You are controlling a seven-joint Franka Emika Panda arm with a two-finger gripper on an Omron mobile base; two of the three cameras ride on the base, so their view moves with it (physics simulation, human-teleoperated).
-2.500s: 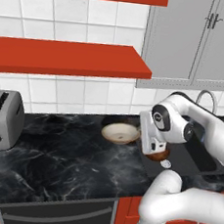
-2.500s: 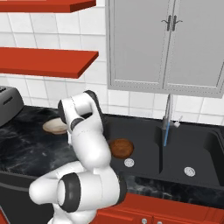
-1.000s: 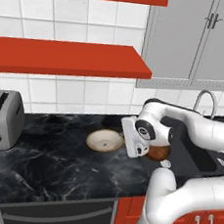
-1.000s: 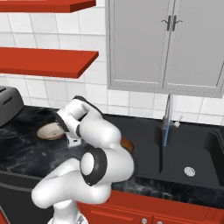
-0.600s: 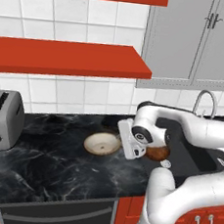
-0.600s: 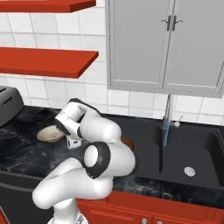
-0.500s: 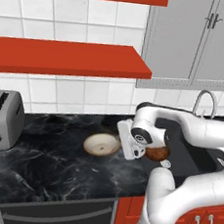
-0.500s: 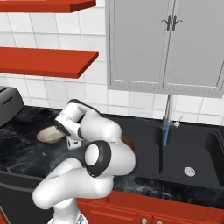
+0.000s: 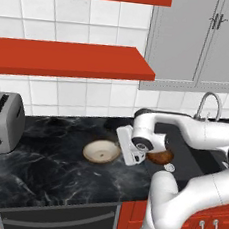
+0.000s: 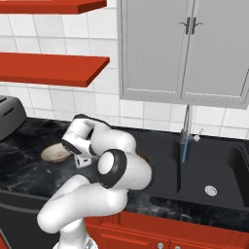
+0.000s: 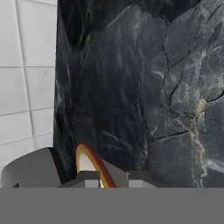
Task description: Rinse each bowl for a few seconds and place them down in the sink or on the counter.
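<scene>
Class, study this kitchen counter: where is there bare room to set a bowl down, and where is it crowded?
Free: the counter between the toaster and the cream bowl, and the sink floor around its drain. Crowded: the sink's edge, where the gripper pinches the cream bowl's rim with the brown bowl behind the arm.

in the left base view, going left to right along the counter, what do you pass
toaster → cream-white bowl → gripper, shut on that bowl's rim → reddish-brown bowl → faucet over the sink
</scene>
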